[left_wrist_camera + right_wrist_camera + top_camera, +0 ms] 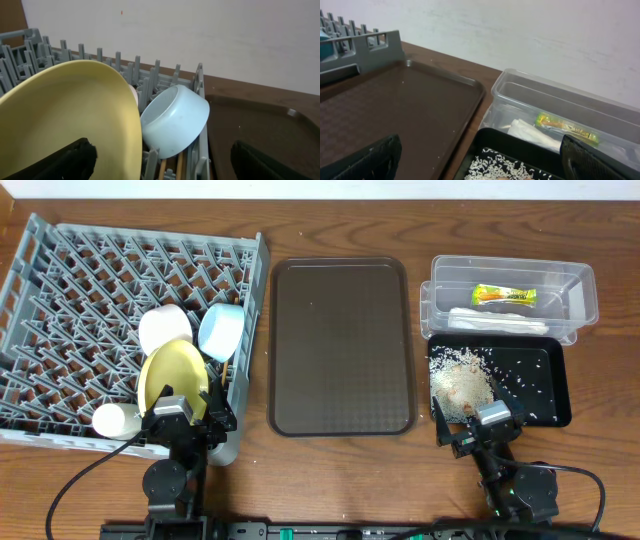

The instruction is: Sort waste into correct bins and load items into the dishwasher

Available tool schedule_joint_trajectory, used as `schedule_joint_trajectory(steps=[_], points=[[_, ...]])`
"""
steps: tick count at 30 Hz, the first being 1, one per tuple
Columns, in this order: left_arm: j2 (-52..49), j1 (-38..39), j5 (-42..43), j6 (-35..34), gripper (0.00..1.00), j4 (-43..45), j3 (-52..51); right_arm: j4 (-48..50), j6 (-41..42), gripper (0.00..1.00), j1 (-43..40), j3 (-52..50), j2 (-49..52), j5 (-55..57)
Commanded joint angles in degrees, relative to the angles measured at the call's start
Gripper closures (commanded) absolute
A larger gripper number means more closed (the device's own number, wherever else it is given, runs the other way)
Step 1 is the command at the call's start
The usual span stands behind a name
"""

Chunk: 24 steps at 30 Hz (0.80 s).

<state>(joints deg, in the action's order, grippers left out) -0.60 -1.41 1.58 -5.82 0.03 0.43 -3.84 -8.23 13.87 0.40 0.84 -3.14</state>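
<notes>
We find the yellow plate (170, 375), pale and round, standing tilted in the lower right of the grey rack (60, 290), its bottom edge hidden by the left pincer (188, 418); the white bowl (164, 328) and light-blue bowl (221, 330) sit just above; chopsticks (162, 167) show only short ends; the right pincer (482, 423) hovers at the lower edge of the black tray (550, 408) of rice (458, 375); both gape wide, empty.

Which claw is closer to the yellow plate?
Left. The left claw sits right beside the yellow plate in the grey rack. The right claw is far off, past the brown tray, at the black tray's edge.
</notes>
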Motion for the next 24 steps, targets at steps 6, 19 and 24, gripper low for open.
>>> schedule_joint_trajectory(steps=[6, 19, 24], points=[[-0.3, -0.3, -0.8, -0.1, 0.09, -4.1, -0.2, -0.2, 0.0, 0.01, -0.3, -0.1, -0.2, -0.1], [-1.8, -0.3, -0.8, 0.0, 0.09, -4.1, -0.2, -0.2, 0.0, 0.01, -0.3, -0.1, -0.2, -0.1], [-1.8, -0.3, -0.8, 0.0, 0.09, -4.1, -0.2, -0.2, 0.0, 0.01, -0.3, -0.1, -0.2, -0.1]])
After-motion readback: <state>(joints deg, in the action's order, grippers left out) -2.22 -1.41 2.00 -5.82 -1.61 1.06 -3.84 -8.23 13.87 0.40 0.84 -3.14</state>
